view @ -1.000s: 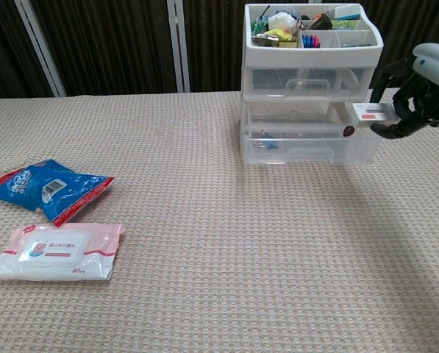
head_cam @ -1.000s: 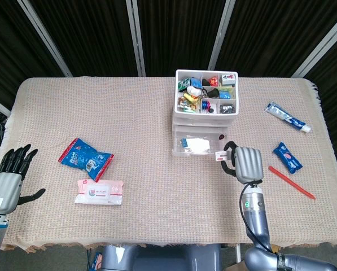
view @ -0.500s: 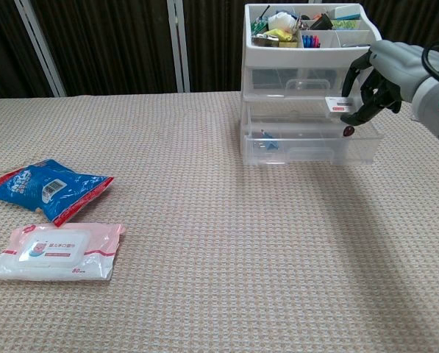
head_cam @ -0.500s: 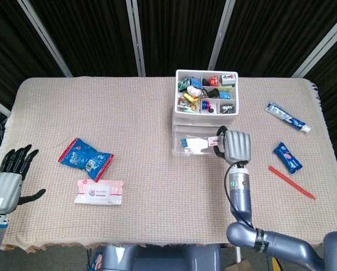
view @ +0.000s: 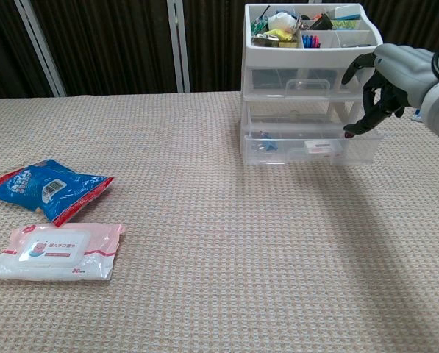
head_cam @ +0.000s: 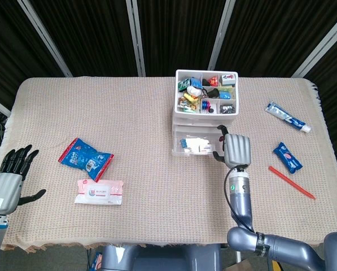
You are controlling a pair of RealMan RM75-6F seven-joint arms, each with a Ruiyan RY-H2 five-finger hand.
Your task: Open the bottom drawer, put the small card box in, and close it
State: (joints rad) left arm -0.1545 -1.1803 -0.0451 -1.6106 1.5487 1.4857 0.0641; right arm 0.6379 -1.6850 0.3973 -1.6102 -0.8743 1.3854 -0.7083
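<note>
We had our right hand (view: 384, 84) up over the open bottom drawer (view: 311, 146), fingers partly open and holding nothing, because the small card box (view: 319, 147) lay inside the drawer, seen through its clear front. The drawer stood pulled out from the storage unit (view: 311, 70), not yet closed. Our left hand (head_cam: 7, 178) waited at the table's (head_cam: 145, 113) near corner, fingers apart and empty, well clear.

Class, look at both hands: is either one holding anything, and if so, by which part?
Nothing is held. The right hand hangs over the open bottom drawer, where the small card box lies; the left hand is open.
</note>
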